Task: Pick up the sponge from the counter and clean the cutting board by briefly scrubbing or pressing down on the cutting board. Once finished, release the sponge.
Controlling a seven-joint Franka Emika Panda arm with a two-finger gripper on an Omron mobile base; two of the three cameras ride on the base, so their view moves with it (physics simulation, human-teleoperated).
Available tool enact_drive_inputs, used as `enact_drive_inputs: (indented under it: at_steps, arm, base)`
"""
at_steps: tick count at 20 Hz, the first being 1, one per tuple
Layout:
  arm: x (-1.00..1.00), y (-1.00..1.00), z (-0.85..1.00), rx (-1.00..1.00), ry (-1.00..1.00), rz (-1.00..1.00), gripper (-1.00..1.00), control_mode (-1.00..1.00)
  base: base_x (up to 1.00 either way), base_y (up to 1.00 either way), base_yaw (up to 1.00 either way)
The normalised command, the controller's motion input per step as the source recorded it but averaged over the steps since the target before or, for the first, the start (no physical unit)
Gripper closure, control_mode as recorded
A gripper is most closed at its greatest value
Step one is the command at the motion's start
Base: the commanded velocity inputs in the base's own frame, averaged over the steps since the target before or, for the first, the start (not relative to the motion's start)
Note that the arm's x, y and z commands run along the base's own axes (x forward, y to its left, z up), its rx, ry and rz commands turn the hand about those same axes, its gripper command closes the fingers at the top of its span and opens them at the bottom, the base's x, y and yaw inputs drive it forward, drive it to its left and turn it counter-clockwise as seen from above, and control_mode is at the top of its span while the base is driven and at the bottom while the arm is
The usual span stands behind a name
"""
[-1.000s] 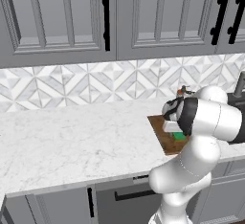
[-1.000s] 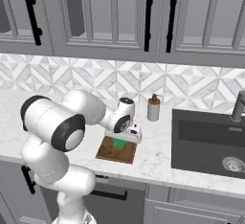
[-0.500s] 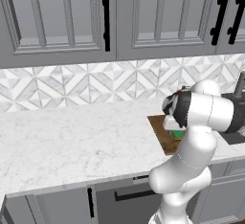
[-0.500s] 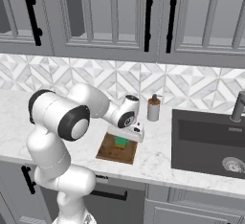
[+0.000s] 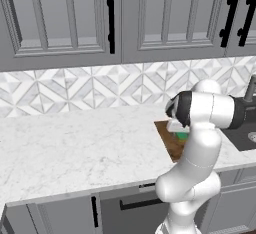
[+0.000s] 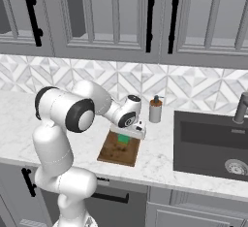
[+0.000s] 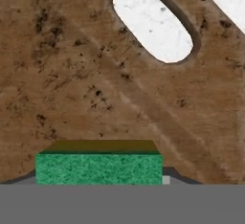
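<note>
I have the hand closed on the sponge, low over the handle-slot end of the cutting board on the worktop, probably touching, so I'd press straight down, rub briefly, then let go.

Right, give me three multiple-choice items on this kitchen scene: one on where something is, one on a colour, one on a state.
1. Where is the sponge?
A. in the sink
B. over the cutting board
C. beside the soap bottle

2. What colour is the sponge's top?
A. green
B. pink
C. blue

3. How does the cutting board lie?
A. leaning on the wall
B. hanging over the sink
C. flat on the counter

Answers:
1. B, the hand view shows brown wood all round the sponge.
2. A, green shows in the hand view.
3. C, the right base view shows it flat on the marble.
</note>
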Motion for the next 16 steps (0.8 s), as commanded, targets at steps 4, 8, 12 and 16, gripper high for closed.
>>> enact_drive_inputs:
  at_steps: [4,8,12,16]
  arm:
    - [0.01,0.22,-0.7,-0.02,-0.06,0.0,1.0,-1.0]
    - [0.28,0.0,0.01,0.01,-0.19,0.0,1.0,-1.0]
    - [0.52,0.16,-0.01,0.0,-0.06,0.0,1.0,-1.0]
    - [0.45,0.31,-0.25,0.0,0.0,0.0,1.0,-1.0]
  base:
    - [0.0,0.0,0.0]
    - [0.0,0.0,0.0]
    - [0.0,0.0,0.0]
    - [0.0,0.0,0.0]
